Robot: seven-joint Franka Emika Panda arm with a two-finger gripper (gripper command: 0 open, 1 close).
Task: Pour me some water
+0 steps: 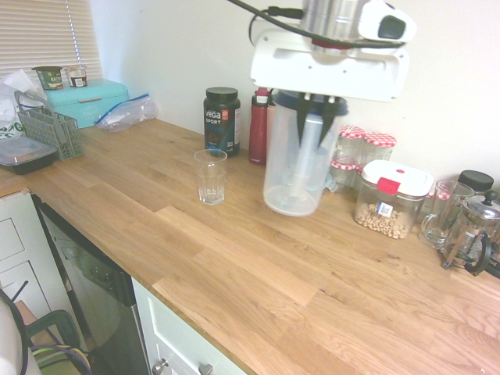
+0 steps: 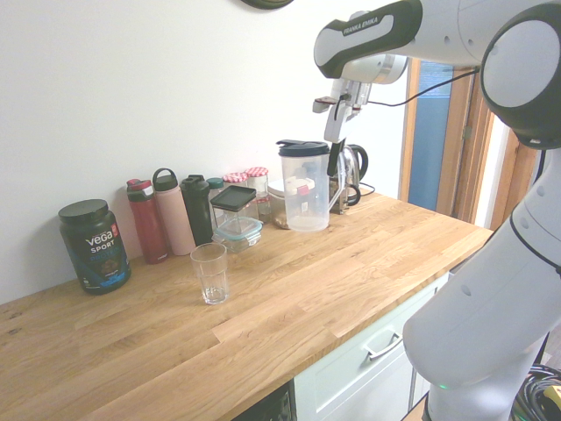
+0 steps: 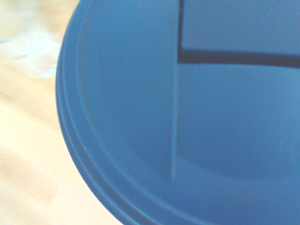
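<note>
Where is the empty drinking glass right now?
The glass stands alone on the wooden counter, in front of the black Vega tub, left of the pitcher in the first exterior view.

Clear plastic pitcher (image 1: pixel 295 168) w/ smooth blue lid (image 3: pixel 187 117), ribbed glass tumbler (image 1: pixel 210 176), matt oak-look wood counter (image 1: pixel 258 266)

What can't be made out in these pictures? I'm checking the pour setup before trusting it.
- Water level in the pitcher: not readable in either exterior view through the clear wall.
- Pitcher handle: in the first exterior view the gripper covers it.
- Wrist view: only the blurred blue lid close up; the glass is out of frame.
- Small print on the black tub: too small.
</note>
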